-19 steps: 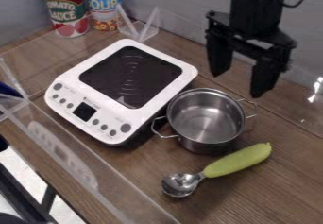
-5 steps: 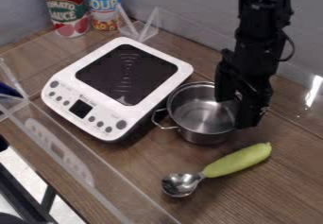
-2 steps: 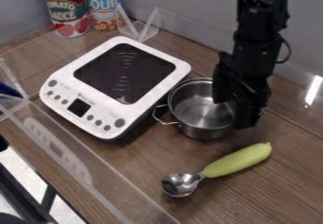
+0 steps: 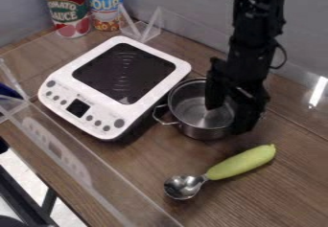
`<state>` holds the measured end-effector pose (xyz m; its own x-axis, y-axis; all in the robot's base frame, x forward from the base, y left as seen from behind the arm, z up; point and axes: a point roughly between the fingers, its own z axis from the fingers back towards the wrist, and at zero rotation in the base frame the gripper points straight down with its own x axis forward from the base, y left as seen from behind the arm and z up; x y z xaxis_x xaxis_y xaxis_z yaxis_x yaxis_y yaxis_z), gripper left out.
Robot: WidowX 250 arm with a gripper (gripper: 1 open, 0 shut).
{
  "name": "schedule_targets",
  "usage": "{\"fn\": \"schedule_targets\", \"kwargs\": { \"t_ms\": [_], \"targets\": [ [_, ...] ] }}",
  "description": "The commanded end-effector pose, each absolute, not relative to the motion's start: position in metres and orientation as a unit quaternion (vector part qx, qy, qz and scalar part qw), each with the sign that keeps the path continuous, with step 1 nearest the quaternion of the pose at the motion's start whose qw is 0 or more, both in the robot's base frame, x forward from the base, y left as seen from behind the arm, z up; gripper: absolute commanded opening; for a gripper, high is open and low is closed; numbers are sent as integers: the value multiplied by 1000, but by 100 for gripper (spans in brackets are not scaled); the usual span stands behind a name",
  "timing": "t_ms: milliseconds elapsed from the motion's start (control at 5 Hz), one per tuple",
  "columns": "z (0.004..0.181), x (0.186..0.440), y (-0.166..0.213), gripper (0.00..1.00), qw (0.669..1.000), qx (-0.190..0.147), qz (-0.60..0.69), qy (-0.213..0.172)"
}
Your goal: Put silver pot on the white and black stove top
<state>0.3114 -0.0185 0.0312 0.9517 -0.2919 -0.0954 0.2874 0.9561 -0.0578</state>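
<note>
Camera view, tool: we see the black gripper (image 4: 228, 104) pointing straight down from a dark arm, its tips low at the silver pot (image 4: 205, 113).
Tool opening: we read the jaws as spread wide, one finger (image 4: 214, 93) dipping inside the pot's bowl and the other outside its right rim, so the right wall sits between them.
Hold: we cannot tell whether either finger touches the wall; nothing looks clamped, and the pot rests on the table.
Pot: directly under the gripper, upright on the wooden table (image 4: 289, 178), its open mouth facing up, shiny inside. A small side handle sticks out on the side away from the gripper, toward the stove.
Stove top: we find the stove top (image 4: 115, 82) to the left of the gripper, just beside the pot, which sits off its right corner and not on it. The black glass with ring marks is bare; the sloped button panel faces the near left edge.
Scoop: a metal scoop with a green handle (image 4: 222, 171) lies in front of the gripper, nearer the camera than the pot and apart from it, bowl end pointing left.
Cans: two cans (image 4: 84, 9) stand far left of the gripper, behind the stove at the back wall.
Table edge: a clear plastic wall (image 4: 77, 169) runs along the near side, well away from the gripper.
</note>
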Motion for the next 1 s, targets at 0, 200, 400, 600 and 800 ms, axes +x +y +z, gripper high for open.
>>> {"fn": "schedule_targets", "kwargs": {
  "t_ms": [0,200,400,600,800],
  "targets": [
    [56,318,-20,100,991,-16,-133,27],
    [61,320,-18,100,993,-15,-115,31],
    [61,321,-16,100,995,-15,-96,35],
    [59,325,-3,100,997,-14,-68,37],
    [53,328,11,100,998,-7,-48,37]
  ]
}}
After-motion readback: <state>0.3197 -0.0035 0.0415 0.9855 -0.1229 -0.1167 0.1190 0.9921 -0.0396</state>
